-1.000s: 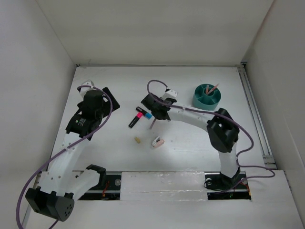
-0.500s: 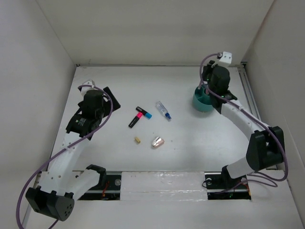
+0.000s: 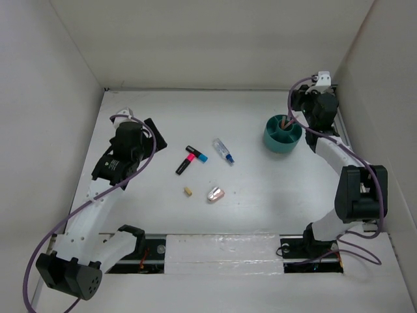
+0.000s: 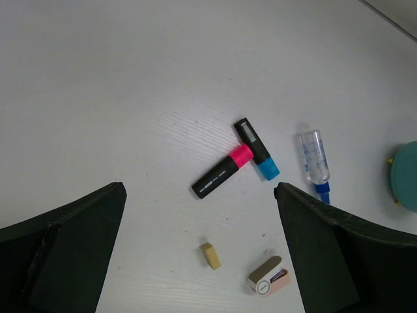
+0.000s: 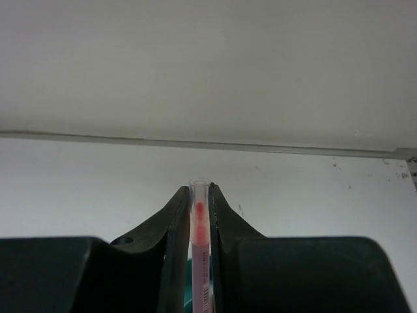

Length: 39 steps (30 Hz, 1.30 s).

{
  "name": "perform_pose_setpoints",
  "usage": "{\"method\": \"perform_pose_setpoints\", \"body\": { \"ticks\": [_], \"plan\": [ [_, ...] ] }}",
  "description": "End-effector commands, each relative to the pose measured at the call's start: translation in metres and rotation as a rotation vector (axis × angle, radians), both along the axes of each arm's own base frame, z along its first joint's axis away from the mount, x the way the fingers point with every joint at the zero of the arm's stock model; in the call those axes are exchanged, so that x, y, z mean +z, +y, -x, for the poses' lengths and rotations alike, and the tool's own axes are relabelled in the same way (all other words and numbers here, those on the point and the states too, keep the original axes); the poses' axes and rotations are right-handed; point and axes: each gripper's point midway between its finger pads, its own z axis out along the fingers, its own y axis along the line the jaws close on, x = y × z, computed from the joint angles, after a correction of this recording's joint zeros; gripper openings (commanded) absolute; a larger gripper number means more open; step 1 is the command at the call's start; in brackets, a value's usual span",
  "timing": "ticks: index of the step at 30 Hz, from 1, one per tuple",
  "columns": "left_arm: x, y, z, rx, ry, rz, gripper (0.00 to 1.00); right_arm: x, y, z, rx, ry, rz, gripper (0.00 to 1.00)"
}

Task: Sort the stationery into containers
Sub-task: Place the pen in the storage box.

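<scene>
My right gripper [image 3: 294,111] hangs at the back right over the teal bowl [image 3: 283,135], a round container with inner dividers. It is shut on a thin pink pen [image 5: 201,241], which stands upright between the fingers with its lower end over the bowl. On the table's middle lie a pink-capped black marker [image 3: 184,163], a blue-capped black marker [image 3: 197,154], a clear blue-capped tube [image 3: 223,150], a tiny tan block [image 3: 187,192] and a silver-pink oval piece [image 3: 215,193]. My left gripper [image 3: 135,124] is held wide open above the table at the left, with nothing in it.
White walls close the table in on the left, back and right. A metal rail [image 3: 347,156] runs along the right edge to the right of the bowl. In the left wrist view the bowl's rim [image 4: 405,176] shows at the far right.
My right arm has swung from the table's middle to the back right with the pink pen, uncovering the clear tube. The left arm has hardly moved.
</scene>
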Motion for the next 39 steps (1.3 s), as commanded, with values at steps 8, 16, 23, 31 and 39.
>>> {"method": "perform_pose_setpoints", "body": {
  "ticks": [8, 16, 23, 31, 39],
  "plan": [
    [0.006, -0.008, -0.006, -0.049, -0.023, 0.008, 0.99, -0.016, 0.013, 0.004, 0.081, -0.03, 0.033, 0.0],
    [0.007, -0.01, -0.007, -0.057, -0.031, 0.016, 0.99, -0.036, 0.008, 0.006, 0.073, 0.01, 0.041, 0.0],
    [0.007, -0.012, -0.006, -0.065, -0.029, 0.021, 0.99, -0.056, 0.009, 0.01, 0.074, 0.055, 0.031, 0.0],
    [0.009, -0.013, -0.007, -0.077, -0.037, 0.02, 0.99, -0.063, 0.01, 0.018, 0.065, 0.101, 0.03, 0.04],
    [0.009, -0.013, -0.007, -0.077, -0.037, 0.02, 0.99, -0.058, 0.008, 0.026, 0.056, 0.091, 0.03, 0.28]
  ]
}}
